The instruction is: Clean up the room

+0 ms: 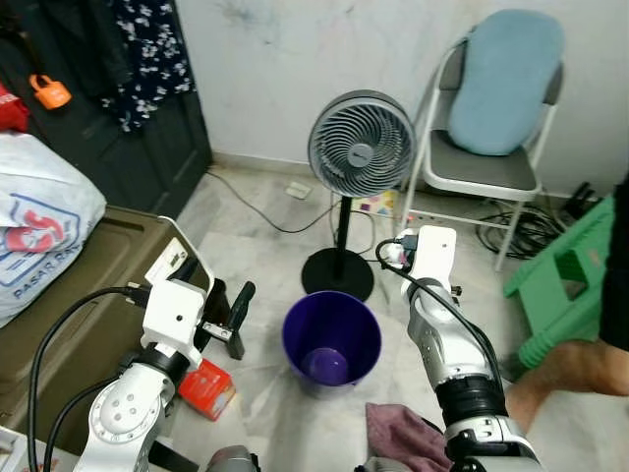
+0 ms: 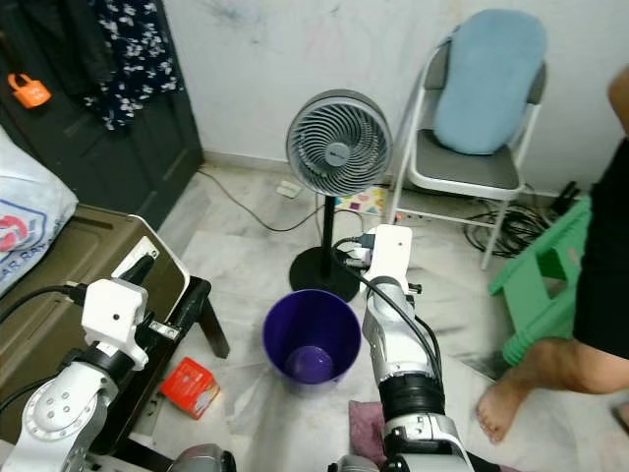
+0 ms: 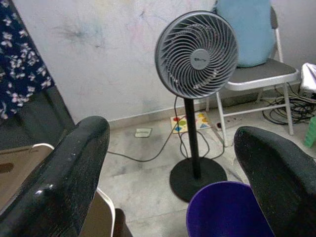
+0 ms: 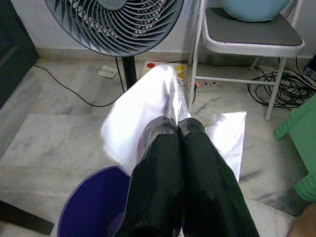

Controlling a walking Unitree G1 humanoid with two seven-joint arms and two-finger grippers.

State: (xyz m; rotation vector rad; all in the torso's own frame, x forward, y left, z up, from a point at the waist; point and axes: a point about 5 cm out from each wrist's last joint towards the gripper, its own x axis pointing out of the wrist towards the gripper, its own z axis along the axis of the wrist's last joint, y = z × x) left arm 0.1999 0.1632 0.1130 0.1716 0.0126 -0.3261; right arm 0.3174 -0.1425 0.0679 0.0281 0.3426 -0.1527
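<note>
Wrapper [image 4: 148, 106] is what we are holding: our right gripper [image 4: 178, 129] is pinching a white crinkled piece of plastic or paper between fingers pressed tight together, and it is hanging off to the right of the purple bin [image 1: 331, 339]. We are judging that this piece is about to be dropped in, so this item is nearly dealt with. Our left gripper [image 1: 228, 317] is hovering with its fingers spread wide and nothing between them, just left of the bin and above the red box [image 1: 206, 388].

Much is waiting for us, we are guessing. The red box is lying on the floor between the bin and the olive suitcase [image 1: 88, 295], and a mauve cloth [image 1: 401, 436] is crumpled on the floor near the bin, by our right arm. The bin itself is looking nearly bare inside, though its bottom is too dim to be sure.

We are standing on a pale marble-patterned floor [image 1: 265, 246] in a small room. A grey pedestal fan [image 1: 361, 144] is standing just behind the bin, a folding chair [image 1: 486, 172] with a blue cushion [image 1: 506, 79] is against the wall, cables are trailing under it, and a green stool [image 1: 565, 270] is sitting beside a person's bare leg [image 1: 570, 369].
</note>
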